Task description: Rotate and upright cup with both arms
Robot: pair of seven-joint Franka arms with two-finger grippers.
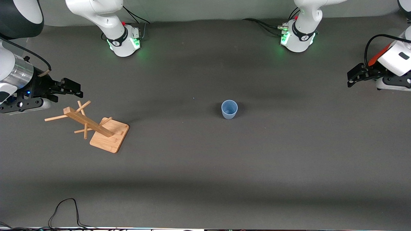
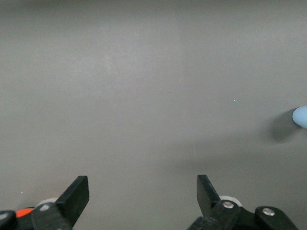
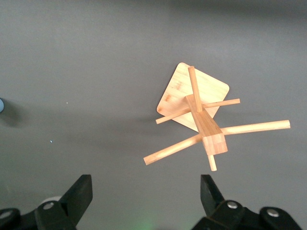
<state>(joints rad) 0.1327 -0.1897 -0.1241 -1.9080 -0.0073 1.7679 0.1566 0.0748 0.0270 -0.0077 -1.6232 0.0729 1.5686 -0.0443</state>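
The light-blue cup [image 1: 229, 109] stands upright, mouth up, on the dark table near its middle. Its edge shows in the left wrist view [image 2: 301, 116] and in the right wrist view [image 3: 1, 105]. My left gripper [image 1: 350, 78] is open and empty, up in the air at the left arm's end of the table, well away from the cup. In its own view [image 2: 143, 184] only bare table lies between the jaws. My right gripper [image 1: 77, 89] is open and empty, up beside the wooden rack at the right arm's end; its own view [image 3: 145, 184] shows nothing between the jaws.
A wooden rack [image 1: 96, 126] with pegs on a square base stands upright toward the right arm's end, also in the right wrist view [image 3: 201, 120]. A black cable [image 1: 64, 208] loops at the table edge nearest the front camera.
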